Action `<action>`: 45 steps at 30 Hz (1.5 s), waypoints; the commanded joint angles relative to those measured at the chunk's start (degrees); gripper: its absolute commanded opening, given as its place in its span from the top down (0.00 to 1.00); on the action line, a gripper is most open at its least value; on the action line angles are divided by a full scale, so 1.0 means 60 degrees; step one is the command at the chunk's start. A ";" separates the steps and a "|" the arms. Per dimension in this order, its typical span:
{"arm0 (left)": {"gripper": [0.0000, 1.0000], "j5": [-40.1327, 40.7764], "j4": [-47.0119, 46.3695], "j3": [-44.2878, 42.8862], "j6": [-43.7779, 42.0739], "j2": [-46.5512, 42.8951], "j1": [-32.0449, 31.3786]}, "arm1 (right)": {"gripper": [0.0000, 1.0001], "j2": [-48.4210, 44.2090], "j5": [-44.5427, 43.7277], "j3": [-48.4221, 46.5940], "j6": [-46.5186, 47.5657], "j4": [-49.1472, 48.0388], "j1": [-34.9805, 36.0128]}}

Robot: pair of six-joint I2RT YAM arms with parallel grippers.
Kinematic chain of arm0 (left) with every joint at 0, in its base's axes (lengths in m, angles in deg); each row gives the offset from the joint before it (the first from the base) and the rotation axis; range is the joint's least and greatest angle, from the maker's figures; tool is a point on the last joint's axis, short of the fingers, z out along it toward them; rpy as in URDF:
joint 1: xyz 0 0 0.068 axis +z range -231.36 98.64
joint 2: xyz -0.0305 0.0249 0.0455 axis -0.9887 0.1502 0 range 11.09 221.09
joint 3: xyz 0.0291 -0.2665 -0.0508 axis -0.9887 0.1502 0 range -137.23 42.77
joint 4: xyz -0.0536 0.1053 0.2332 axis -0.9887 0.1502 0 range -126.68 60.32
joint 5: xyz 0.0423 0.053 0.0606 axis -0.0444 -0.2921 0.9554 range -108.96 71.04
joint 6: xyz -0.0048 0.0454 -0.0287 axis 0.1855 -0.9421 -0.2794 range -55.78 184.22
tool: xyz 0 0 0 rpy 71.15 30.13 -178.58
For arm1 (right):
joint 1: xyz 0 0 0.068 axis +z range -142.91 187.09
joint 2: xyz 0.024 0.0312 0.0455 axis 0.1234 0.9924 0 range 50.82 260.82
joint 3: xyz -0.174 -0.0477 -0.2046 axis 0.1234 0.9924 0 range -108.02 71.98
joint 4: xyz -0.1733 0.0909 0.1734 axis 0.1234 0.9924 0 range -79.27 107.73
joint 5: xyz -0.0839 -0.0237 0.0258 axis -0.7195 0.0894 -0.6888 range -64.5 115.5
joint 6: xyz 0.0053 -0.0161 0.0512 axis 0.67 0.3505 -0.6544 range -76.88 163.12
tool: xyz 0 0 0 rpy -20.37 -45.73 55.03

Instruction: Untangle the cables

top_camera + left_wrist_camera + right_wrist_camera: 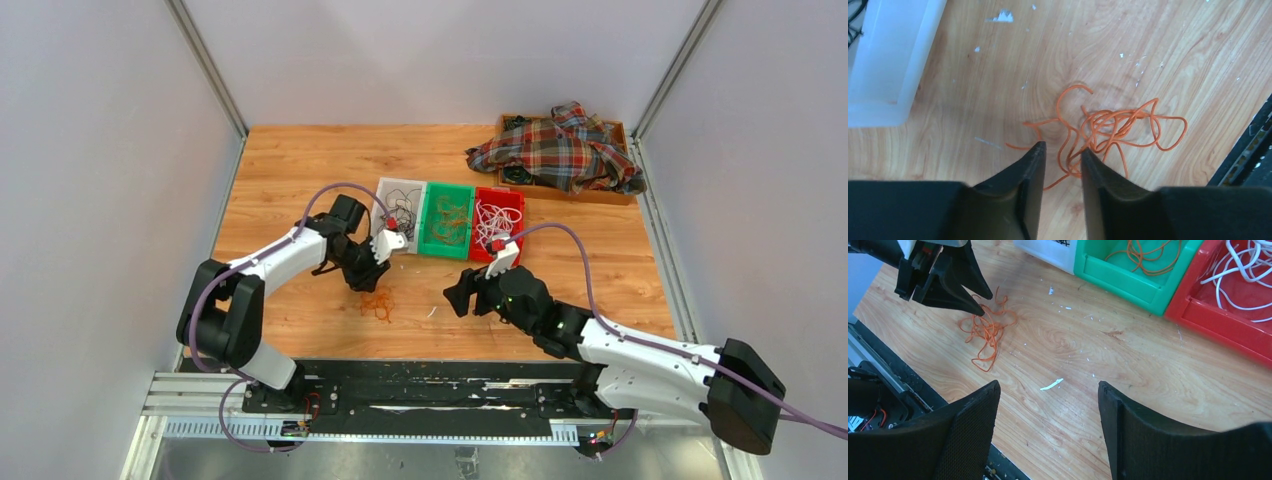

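Left jaws stand a narrow gap apart, tips straddling loose strands of the orange cables point(1113, 127), which lie tangled on the table point(1173, 50), lower centre of the overhead view. Right jaws gape wide, empty, to the right.

Counter point(1158, 45) is showing smooth, faintly glossy wood grain flecked with white chips. Green bin point(1128, 285) and red bin point(1218, 325) are gleaming as glossy moulded plastic. Orange cables point(1108, 125) are lying smooth-skinned. Right hand point(1049, 385) is presenting matt black fingers point(968, 440), finely textured; plaid cloth point(560, 150) is draping softly.
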State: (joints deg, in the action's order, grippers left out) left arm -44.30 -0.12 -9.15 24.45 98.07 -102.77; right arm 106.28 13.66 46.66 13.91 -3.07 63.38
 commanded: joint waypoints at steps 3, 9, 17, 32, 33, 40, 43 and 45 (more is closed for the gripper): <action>0.85 -0.0007 -0.0439 -0.0007 0.0099 -0.0017 -0.0160 | 0.29 0.0276 -0.0191 -0.0026 -0.0248 0.0086 0.0066; 0.99 -0.0146 0.0502 -0.0847 0.0558 -0.1072 -0.0167 | 0.29 0.0583 -0.0049 -0.0170 -0.0133 -0.0436 0.0067; 0.99 -0.1139 0.2427 -0.2166 0.1467 -0.2470 -0.0281 | 0.23 0.1930 0.0193 -0.1340 0.0822 -0.2319 0.0314; 0.99 -0.1464 0.3298 -0.3408 0.2316 -0.3506 -0.0803 | 0.22 0.3279 0.1160 -0.2814 0.1048 -0.3475 0.0593; 0.99 -0.1482 0.3352 -0.3449 0.2312 -0.3510 -0.0845 | 0.23 0.3326 0.1077 -0.2835 0.1002 -0.3453 0.0593; 0.99 -0.1520 0.3458 -0.3750 0.2341 -0.3640 -0.0985 | 0.23 0.3132 0.1110 -0.2549 0.0777 -0.3634 0.0593; 0.99 -0.1704 0.3458 -0.4019 0.2428 -0.3613 -0.1008 | 0.22 0.2955 0.1522 -0.2329 0.0787 -0.4110 0.0593; 0.99 -0.1952 0.3462 -0.4207 0.2486 -0.3607 -0.1002 | 0.22 0.3001 0.2048 -0.2261 0.0742 -0.4657 0.0593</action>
State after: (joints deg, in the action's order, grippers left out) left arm -52.52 20.47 -30.88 38.15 77.48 -108.28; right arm 125.56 21.07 32.04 18.92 -23.93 66.22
